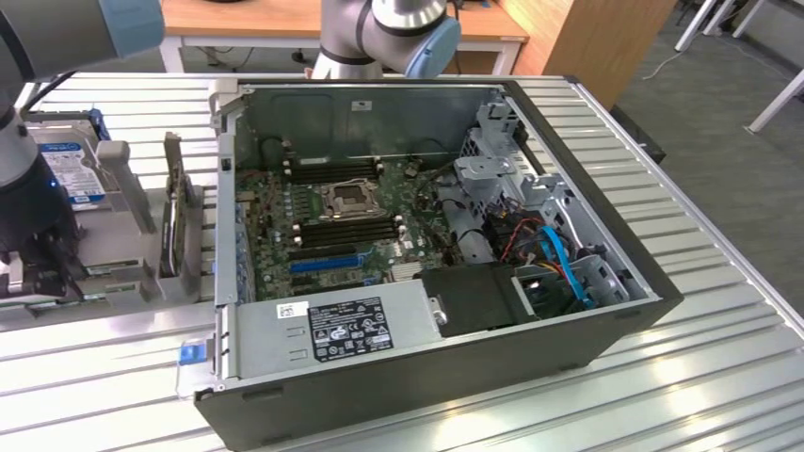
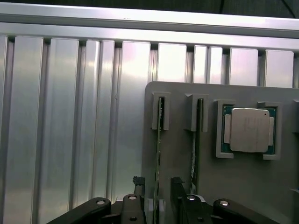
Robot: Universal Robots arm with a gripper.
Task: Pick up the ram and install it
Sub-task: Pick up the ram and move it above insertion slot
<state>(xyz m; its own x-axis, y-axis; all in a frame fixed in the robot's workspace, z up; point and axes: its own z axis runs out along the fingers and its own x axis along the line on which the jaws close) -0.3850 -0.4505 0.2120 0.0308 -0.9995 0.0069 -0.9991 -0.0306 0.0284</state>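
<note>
A: Where is the gripper [image 2: 156, 185] sitting right now?

B: It's hanging low over the grey holder [image 2: 243, 186], which is lying on the slatted metal table [image 1: 703, 395], off to the exterior view's left of the open computer case [image 1: 603, 325].

A: And the jaws?

B: They're standing wide apart, gripping nothing. The two dark fingers [image 2: 176, 186] are straddling the ram [image 2: 159, 140], one on each side. I'm seeing a sliver of gap on both flanks, so they're not pinching it.

A: So the ram is sitting in the holder?

B: Yes, it's standing on its thin edge in a narrow slot, its far end tucked into a small grey bracket. A second stick [image 2: 195, 149] is standing the same way in the neighbouring slot, just beside it.

A: Anything else in that holder?

B: A processor chip [image 2: 247, 130] with a silvery lid is lying flat in its own square pocket, beyond the second stick.

A: And over at the case?

B: It's lying on its side, showing the motherboard [image 1: 270, 212]. The long black memory slots [image 1: 339, 229] are running beside the processor socket [image 1: 348, 198], and the blue expansion slot [image 1: 329, 265] is sitting near them. The ram is well apart from all that, not yet installed.
</note>
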